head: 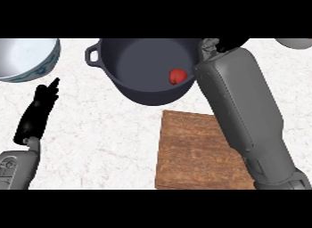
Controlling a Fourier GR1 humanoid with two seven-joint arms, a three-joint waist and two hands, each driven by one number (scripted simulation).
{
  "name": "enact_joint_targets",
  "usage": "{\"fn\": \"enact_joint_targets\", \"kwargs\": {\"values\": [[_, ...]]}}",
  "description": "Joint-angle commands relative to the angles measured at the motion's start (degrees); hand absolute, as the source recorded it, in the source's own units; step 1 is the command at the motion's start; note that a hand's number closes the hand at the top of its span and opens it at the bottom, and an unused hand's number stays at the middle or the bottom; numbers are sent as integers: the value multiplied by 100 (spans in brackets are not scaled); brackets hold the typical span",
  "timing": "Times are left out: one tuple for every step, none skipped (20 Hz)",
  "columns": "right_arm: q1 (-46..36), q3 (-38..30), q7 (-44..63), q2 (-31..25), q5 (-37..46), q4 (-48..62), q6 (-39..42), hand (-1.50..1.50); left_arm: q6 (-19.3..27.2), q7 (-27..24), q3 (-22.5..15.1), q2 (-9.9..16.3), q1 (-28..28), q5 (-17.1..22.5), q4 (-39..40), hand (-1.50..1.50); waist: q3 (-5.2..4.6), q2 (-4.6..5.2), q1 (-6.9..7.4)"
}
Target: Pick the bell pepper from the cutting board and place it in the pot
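A small red bell pepper (177,76) lies inside the dark grey pot (129,67) at the top middle, near the pot's right wall. The wooden cutting board (195,151) sits below the pot with nothing on it. My right forearm crosses the board's right side and reaches up past the pot's right rim; only a small black part of the right hand (226,43) shows at the top edge, and its fingers cannot be made out. My left hand (39,109) rests at the left with straight fingers pointing up, holding nothing.
A white bowl with a blue pattern (20,60) stands at the top left, just above my left hand. Part of a pale round object (302,43) shows at the top right corner. The counter is white marble.
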Motion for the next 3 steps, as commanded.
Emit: {"fn": "enact_joint_targets", "kwargs": {"values": [[-47,-9,1304,49,531,-107,-1418,-150,58,61,13,-15,87,-34,-8,0,2,-81,-187],[-29,34,1419,50,664,-89,-1518,-150,4,-56,58,32,148,14,16,0,-5,-76,-142],[55,56,1417,50,757,-247,-1614,-150,51,-5,131,68,113,5,74,0,-1,-102,-268]]}}
